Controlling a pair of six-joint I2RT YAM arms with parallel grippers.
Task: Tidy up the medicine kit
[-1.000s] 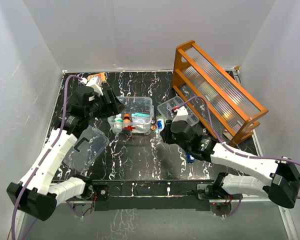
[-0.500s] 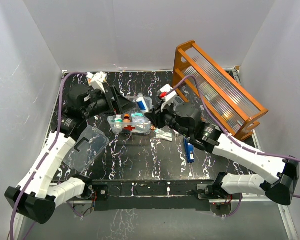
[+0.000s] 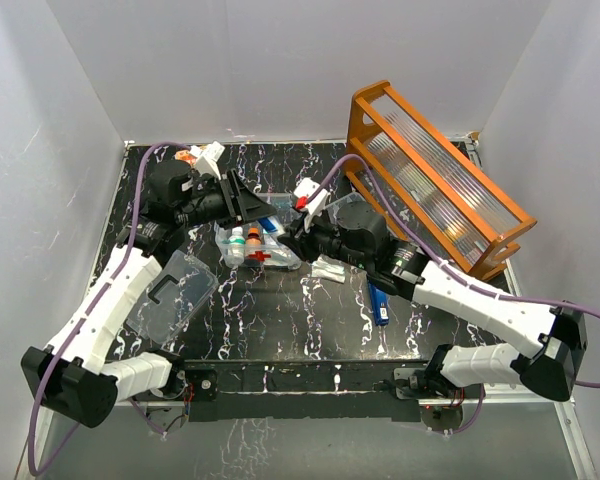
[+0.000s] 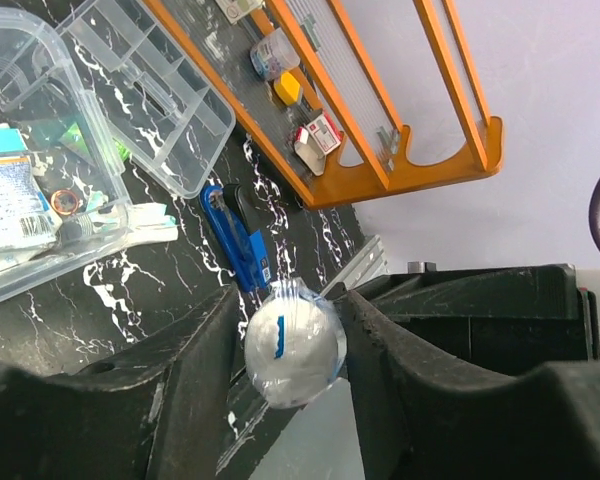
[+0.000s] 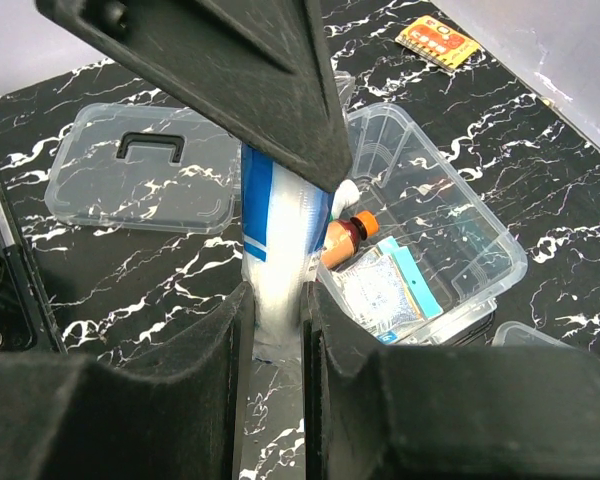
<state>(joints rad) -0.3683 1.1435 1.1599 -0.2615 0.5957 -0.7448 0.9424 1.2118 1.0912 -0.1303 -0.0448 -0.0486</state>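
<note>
From above: both arms meet over the medicine kit (image 3: 292, 262), which sits open mid-table. Its lid (image 3: 175, 295) lies apart to the left. The right gripper (image 3: 292, 232) holds a white-and-blue tube (image 3: 271, 224) out to the left gripper (image 3: 260, 212). It looks like a handover on the way to packing.

Left wrist: the tube's round end (image 4: 293, 345) sits between the fingers, both right at its sides. Whether they are pinching it, I cannot tell. The kit (image 4: 75, 110) lies below.

Right wrist: the fingers are clenched on the tube (image 5: 275, 260). The kit (image 5: 480, 250) is just beyond, with a bottle (image 5: 345, 232) and packets (image 5: 385, 295) inside. Next, I'd judge, the left must clamp firmly before the right lets go, then lower the tube in.
</note>
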